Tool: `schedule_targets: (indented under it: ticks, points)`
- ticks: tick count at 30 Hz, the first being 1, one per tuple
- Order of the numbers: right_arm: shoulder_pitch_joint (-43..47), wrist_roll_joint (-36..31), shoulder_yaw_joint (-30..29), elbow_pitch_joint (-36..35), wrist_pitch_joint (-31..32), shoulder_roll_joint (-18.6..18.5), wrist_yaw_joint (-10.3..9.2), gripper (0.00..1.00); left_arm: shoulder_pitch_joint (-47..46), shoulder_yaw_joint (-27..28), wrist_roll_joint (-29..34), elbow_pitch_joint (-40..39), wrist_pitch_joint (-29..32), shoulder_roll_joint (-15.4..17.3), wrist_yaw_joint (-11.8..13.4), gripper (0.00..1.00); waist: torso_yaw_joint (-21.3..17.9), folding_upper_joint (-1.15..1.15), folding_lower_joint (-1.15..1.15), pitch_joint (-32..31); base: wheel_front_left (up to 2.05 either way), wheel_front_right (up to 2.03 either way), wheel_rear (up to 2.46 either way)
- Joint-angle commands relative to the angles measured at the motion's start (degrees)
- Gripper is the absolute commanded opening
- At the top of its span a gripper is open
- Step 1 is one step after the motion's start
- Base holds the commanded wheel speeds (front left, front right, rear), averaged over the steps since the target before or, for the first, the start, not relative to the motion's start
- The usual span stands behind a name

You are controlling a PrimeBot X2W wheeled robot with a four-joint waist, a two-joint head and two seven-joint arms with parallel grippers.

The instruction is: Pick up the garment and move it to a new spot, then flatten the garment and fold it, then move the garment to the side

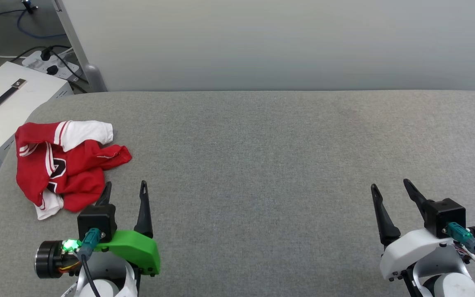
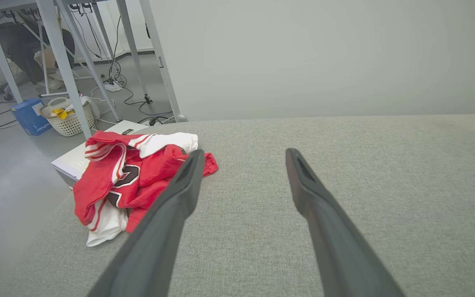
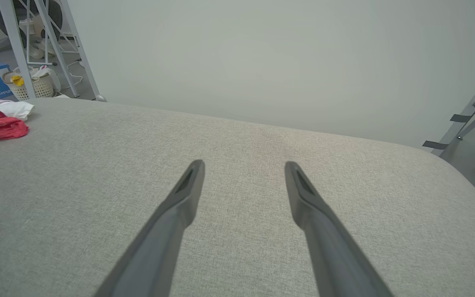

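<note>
At nine o'clock on the grey table, near its edge, lies the crumpled red jersey. The left gripper beside it and the right gripper at five o'clock are spread and empty; a careless pinch could drag it off.

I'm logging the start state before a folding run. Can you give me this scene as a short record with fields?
garment: red jersey with white sleeves, crumpled in a heap, not flattened or folded
location: left end of the grey padded surface
left gripper: fingers apart, holding nothing, close beside the garment's near right edge
right gripper: fingers apart, holding nothing, over bare surface far from the garment
nearby: white case with a black handle, on the floor off the surface's left end
task status: garment not yet picked up
</note>
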Motion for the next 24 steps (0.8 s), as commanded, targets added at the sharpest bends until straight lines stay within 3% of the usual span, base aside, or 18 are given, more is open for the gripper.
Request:
schedule_targets:
  ticks: [1, 24]
  points:
    - [-0.1, 0.3, -0.4, 0.3, -0.7, 0.0, 0.0, 1.0, 0.0, 0.0, -0.5, 0.3, -0.7, 0.0, 0.1, 1.0, 0.0, 0.03, 0.0, 0.0, 0.0, 0.0, 0.0]
    - [-0.5, 3.3, -1.3, 0.3, -3.4, 0.0, -0.02, 1.0, 0.0, -0.3, -2.5, 2.0, -3.4, -0.1, -0.1, 1.0, 0.0, 0.14, 0.0, 0.1, 0.0, 0.0, 0.0]
